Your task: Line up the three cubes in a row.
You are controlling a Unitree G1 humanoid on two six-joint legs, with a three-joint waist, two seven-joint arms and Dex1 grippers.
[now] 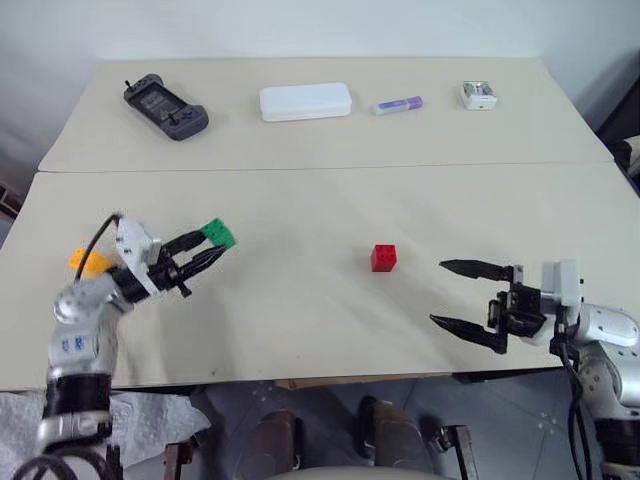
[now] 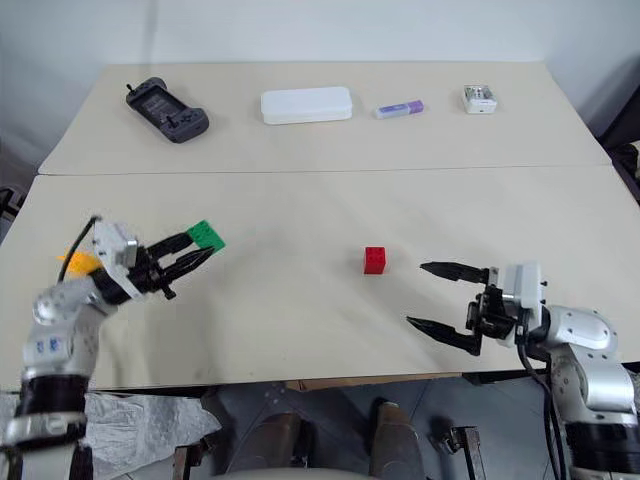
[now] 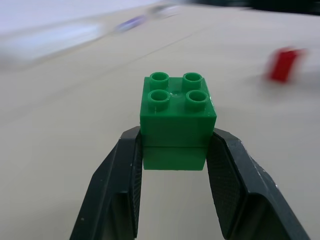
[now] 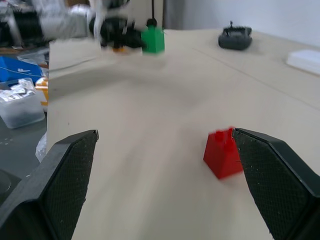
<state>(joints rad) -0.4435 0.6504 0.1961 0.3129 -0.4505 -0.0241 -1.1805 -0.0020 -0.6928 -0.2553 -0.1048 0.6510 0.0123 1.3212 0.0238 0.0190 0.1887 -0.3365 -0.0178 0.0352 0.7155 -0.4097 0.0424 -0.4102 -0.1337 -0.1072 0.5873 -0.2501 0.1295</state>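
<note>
Your left tool (image 1: pixel 210 248) is clenched on the green cube (image 1: pixel 218 234), studs up, carried clear of the tabletop (image 1: pixel 300 330). The left wrist view shows both pads seated on the block's side faces, low on the block, with most of it standing proud above them. Grip looks square.

The relation that matters: the red cube (image 1: pixel 383 258) sits on the tabletop well off to the right of the green one, roughly mid-table, and the left tool already points that way. So your carry line is straight across toward red. I'd judge red the natural anchor for the row, since it's the one resting near centre.

The right tool (image 1: pixel 462 296) is released, jaws spread wide, just right of the red cube and pointing at it. The right wrist view has red sitting between the fingers' line of sight but not touched. It's nearer to red than the left is, so watch for a clash if you bring green in tight on that side; set it down on red's left.

The orange-yellow cube (image 1: pixel 84 261) lies behind the left wrist at the table's left edge, partly hidden. It's the left arm's pick, after green goes down.
</note>
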